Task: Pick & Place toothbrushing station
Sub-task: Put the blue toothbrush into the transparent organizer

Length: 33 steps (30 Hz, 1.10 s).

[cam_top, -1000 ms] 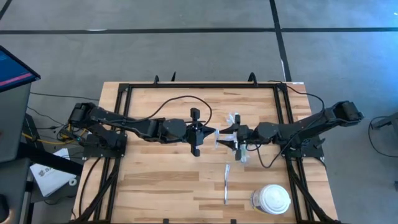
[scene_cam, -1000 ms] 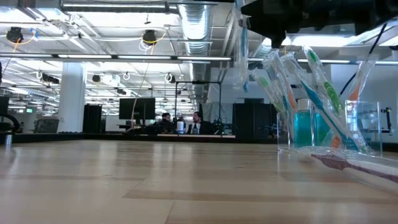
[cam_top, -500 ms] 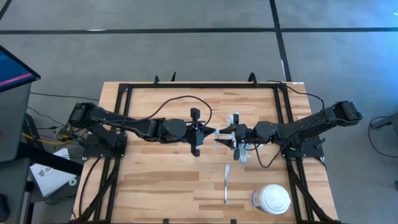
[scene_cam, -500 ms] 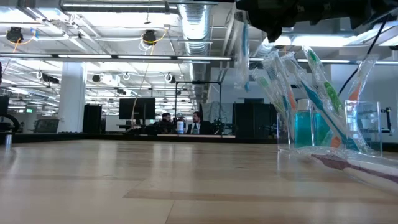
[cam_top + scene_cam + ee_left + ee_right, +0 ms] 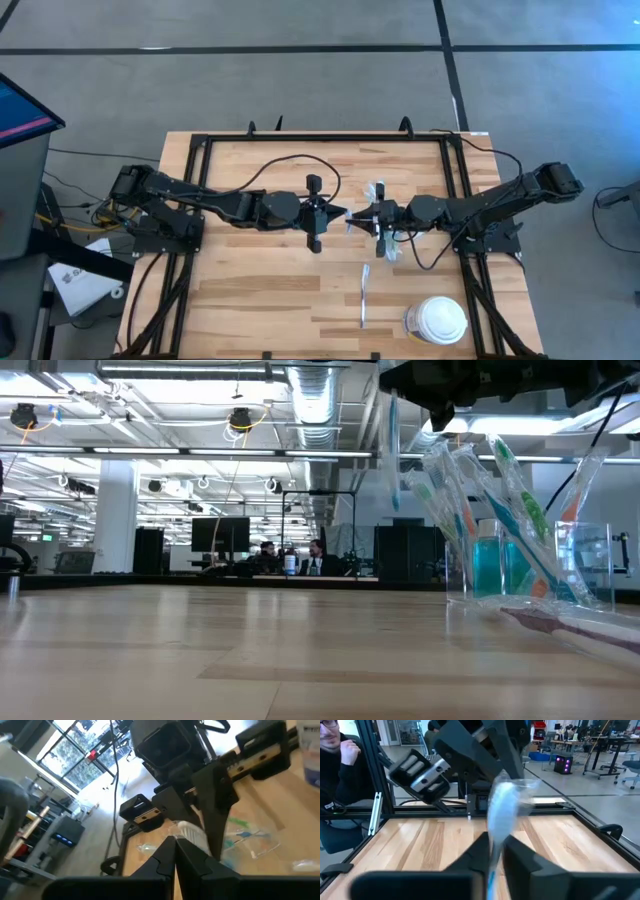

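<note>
A toothbrush in a clear wrapper point(image 5: 392, 435) hangs upright well above the table's middle, between my two grippers. My left gripper point(image 5: 337, 215) reaches in from the table's left and is shut on it. My right gripper point(image 5: 366, 218) faces it from the table's right, also shut on it. The small clear cup point(image 5: 585, 565) stands on the table just near of the right gripper. Several toothbrushes point(image 5: 500, 510) and a teal tube lean in it. Another toothbrush point(image 5: 364, 295) lies flat on the wood nearer the front edge. My left gripper pinches the wrapped toothbrush point(image 5: 189, 831) at its fingertips, reaching almost level from the table's left. The brush is lifted clear. My right gripper has the wrapped brush point(image 5: 499, 820) between its two fingers point(image 5: 517, 851), which reach level from the table's right and lie across it. The brush stands upright, clear of the table.
A large white round lidded container point(image 5: 437, 320) stands at the front right corner. Some clear wrapping point(image 5: 375, 190) lies just beyond the grippers. A black frame point(image 5: 200, 150) rims the table. A person point(image 5: 337, 765) sits beyond the table's edge.
My right gripper's fingers, spread wide a second ago, have shut onto the wrapped toothbrush that my left gripper holds up. Both arms have stayed in place, and the brush has stayed upright in the air.
</note>
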Motion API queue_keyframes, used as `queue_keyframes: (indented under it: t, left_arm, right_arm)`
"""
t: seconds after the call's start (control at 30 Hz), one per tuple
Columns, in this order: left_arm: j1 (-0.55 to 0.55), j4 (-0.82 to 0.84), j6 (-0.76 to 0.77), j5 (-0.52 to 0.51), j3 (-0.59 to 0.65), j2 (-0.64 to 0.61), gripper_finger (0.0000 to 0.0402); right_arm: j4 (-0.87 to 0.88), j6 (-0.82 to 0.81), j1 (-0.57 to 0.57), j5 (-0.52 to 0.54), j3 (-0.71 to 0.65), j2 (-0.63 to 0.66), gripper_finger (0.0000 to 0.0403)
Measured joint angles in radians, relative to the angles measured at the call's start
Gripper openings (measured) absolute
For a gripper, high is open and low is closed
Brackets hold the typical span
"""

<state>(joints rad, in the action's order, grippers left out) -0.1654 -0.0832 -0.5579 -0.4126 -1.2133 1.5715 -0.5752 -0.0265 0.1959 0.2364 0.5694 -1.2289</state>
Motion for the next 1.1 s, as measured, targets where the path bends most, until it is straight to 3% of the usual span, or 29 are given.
queue_keyframes:
  t: [0.07, 0.23, 0.43, 0.6, 0.8, 1.1]
  left_arm:
    - [0.0, 0.0, 0.024, 0.0, 0.0, 0.0, 0.0003]
    - [0.0, 0.0, 0.043, -0.01, 0.0, 0.0, 0.0014]
    - [-0.004, 0.042, 0.063, -0.092, 0.002, -0.04, 0.0043]
    - [-0.003, 0.087, 0.197, -0.085, 0.01, -0.077, 0.0062]
    - [-0.003, 0.082, 0.252, -0.057, 0.093, -0.084, 0.0064]
    - [-0.022, 0.076, 0.376, -0.049, 0.163, -0.085, 0.0056]
  right_arm:
    - [0.0, 0.0, 0.0, 0.0, 0.0, 0.0, 0.0011]
    - [0.0, -0.007, -0.001, 0.0, 0.0, 0.0, 0.0008]
    - [0.005, -0.002, 0.002, -0.011, -0.002, 0.008, 0.0005]
    - [0.049, -0.015, 0.021, -0.029, -0.003, 0.068, 0.0004]
    - [0.139, -0.019, 0.09, -0.023, -0.003, 0.183, 0.0003]
    - [0.327, -0.108, 0.235, 0.159, -0.001, 0.321, 0.0001]
